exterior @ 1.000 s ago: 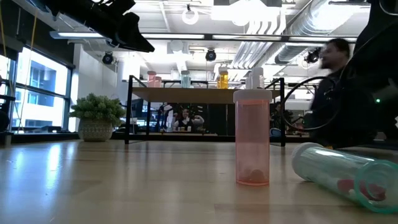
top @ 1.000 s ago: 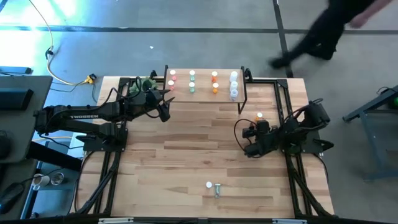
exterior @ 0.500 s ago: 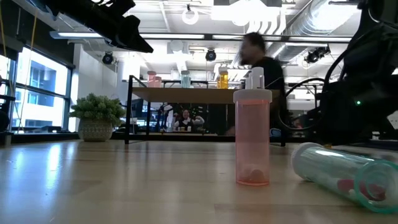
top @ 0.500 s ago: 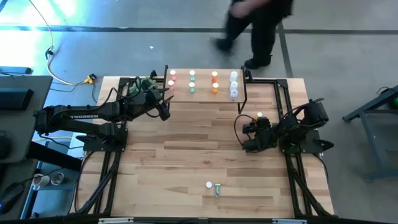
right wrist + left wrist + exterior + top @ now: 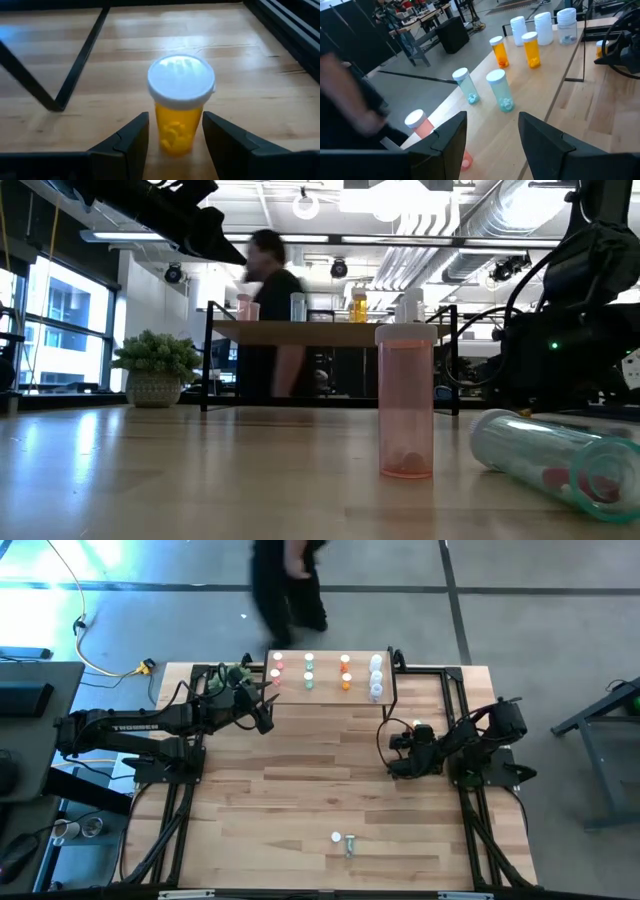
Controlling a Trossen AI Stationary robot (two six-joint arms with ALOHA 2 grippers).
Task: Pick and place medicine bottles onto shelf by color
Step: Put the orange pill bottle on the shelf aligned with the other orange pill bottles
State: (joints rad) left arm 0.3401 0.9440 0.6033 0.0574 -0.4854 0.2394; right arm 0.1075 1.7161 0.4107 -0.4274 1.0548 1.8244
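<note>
Now, left pincer (image 5: 490, 135): mine, spread, empty, beside the light wooden shelf (image 5: 330, 690) at twelve o'clock.
Right pincer (image 5: 175, 135): mine, spread around the upright orange white-capped medicine bottle (image 5: 180, 102), not pinching; three o'clock.

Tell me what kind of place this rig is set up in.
Probably a robotics lab or open workshop: exposed ceiling ducts, a bare concrete floor around the slatted table, and a person walking past.

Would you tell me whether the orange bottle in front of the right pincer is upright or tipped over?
Upright: the orange white-capped medicine bottle stands on the wooden tabletop, cap upward, between the open right pincer's fingers.
</note>
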